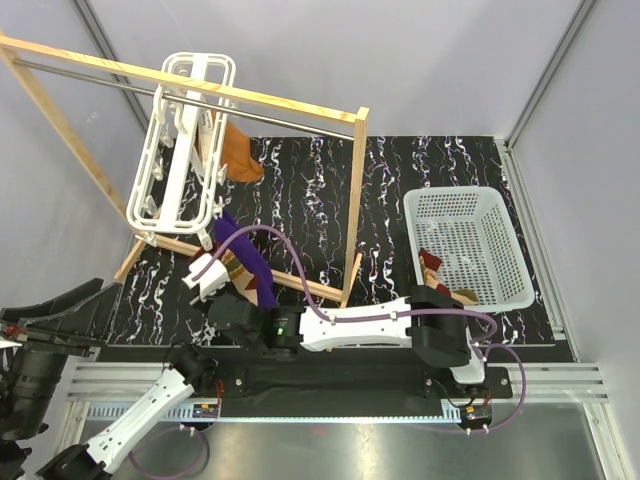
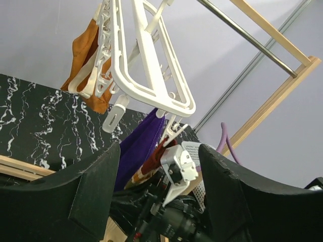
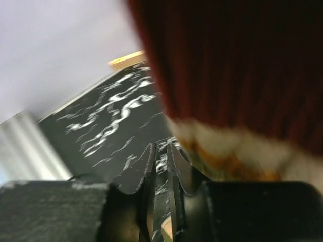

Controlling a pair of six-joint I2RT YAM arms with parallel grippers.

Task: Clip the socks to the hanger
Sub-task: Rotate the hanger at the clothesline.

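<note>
The right gripper (image 3: 161,151), fingers almost together with no cloth seen between them, sits just beside one sock (image 3: 227,75), which hangs upright, above it, under a hanger (image 2: 151,75) peg (image 2: 171,132); the left gripper (image 2: 159,147), spread wide, points up from a higher spot.

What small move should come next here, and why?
Probably advance the open left gripper toward the peg on the hanger, to squeeze it open. That peg lies between its fingers in the wrist view, and the sock hangs just beneath it, beside the right gripper.
</note>
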